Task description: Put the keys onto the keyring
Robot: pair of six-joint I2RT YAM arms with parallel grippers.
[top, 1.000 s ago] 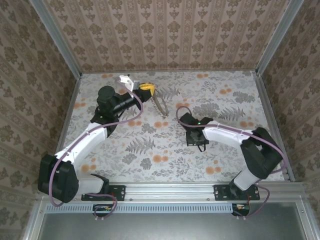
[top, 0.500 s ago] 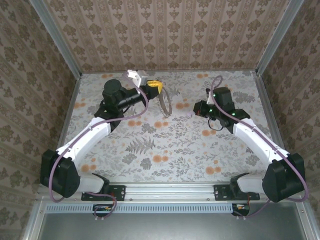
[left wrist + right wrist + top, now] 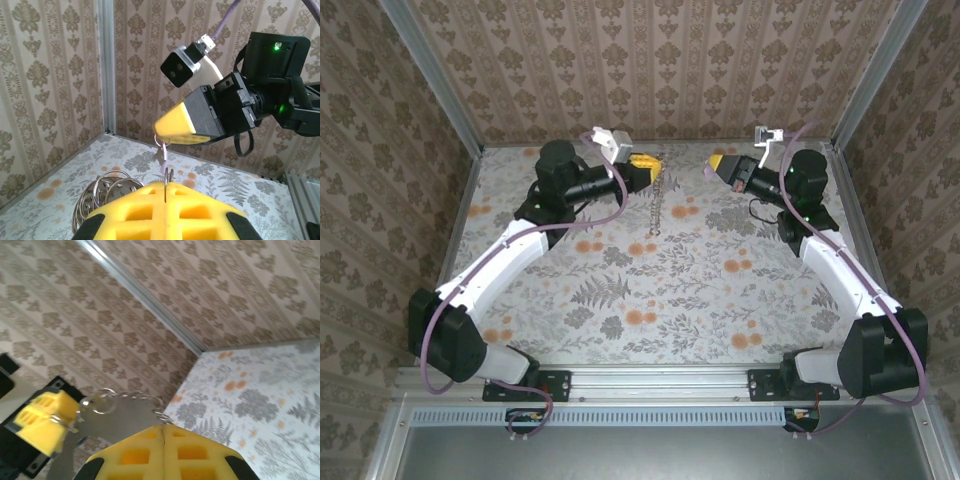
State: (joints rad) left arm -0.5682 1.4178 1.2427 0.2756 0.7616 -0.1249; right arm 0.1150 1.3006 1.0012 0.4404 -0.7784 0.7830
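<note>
My left gripper (image 3: 645, 163) is raised at the back of the table, its yellow fingers shut on the keyring (image 3: 655, 200), whose thin chain dangles below. In the left wrist view the ring's edge is pinched in my left gripper (image 3: 165, 184), and loops of the keyring (image 3: 102, 192) hang to the left. My right gripper (image 3: 717, 166) faces it, a short gap away. In that wrist view the right gripper (image 3: 172, 132) is shut on a small loop from which the purplish key (image 3: 163, 152) hangs. The right wrist view shows my right gripper (image 3: 163, 428) shut, with the blurred keyring (image 3: 97, 402) and left gripper (image 3: 42, 422) beyond.
The floral table (image 3: 650, 290) is boxed in by patterned walls (image 3: 670, 60) with aluminium corner posts (image 3: 106, 65). A metal rail (image 3: 660, 378) carrying both arm bases runs along the near edge. Both grippers are lifted close to the back wall.
The right arm has swung up from the table's middle to the back right and turned toward the left gripper. The left gripper rose and shifted right with the chain.
</note>
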